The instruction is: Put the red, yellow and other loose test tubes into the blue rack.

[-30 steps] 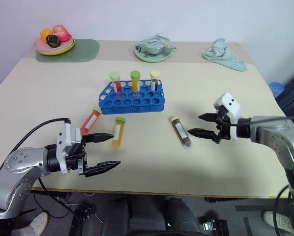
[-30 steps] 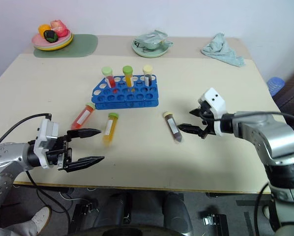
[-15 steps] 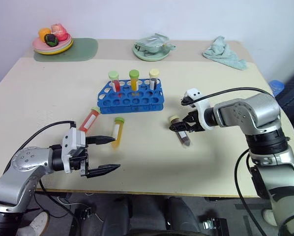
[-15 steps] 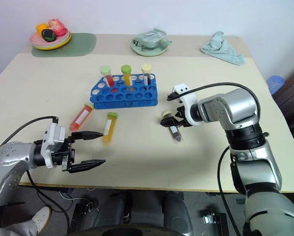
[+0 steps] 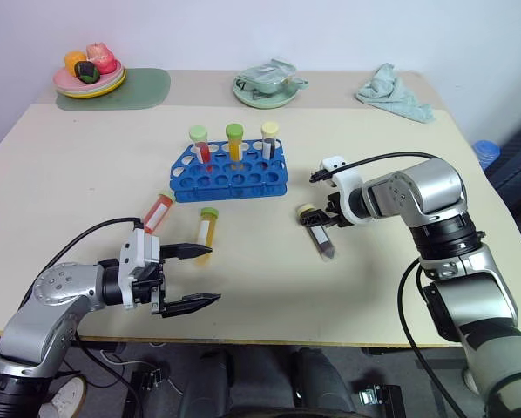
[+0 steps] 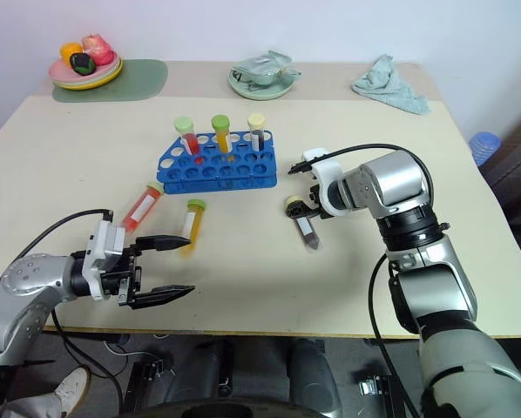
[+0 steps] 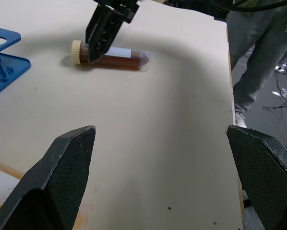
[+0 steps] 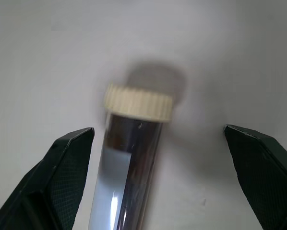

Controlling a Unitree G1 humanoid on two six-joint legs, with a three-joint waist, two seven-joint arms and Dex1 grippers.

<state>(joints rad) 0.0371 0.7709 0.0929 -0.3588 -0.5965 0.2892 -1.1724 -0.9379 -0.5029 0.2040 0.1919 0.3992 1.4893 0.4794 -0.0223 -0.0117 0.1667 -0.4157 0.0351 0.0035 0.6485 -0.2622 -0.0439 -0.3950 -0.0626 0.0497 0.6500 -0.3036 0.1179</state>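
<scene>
Desk of pale beige laminate (image 5: pixel 86 165) against a white wall — bright blue plastic rack (image 5: pixel 230 172) mid-desk, three loose tubes lying before it. Right gripper (image 5: pixel 317 222), jaws wide and empty, hovers over the dark brown cream-capped tube (image 5: pixel 320 233); left gripper (image 5: pixel 193 277) gapes empty too.

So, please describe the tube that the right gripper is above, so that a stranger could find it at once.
Find the blue rack in the middle of the table. To its right, under the open right gripper, the dark brown tube lies flat. It alone of the loose tubes has a cream cap; the red tube and yellow tube left of it have green caps.
</scene>
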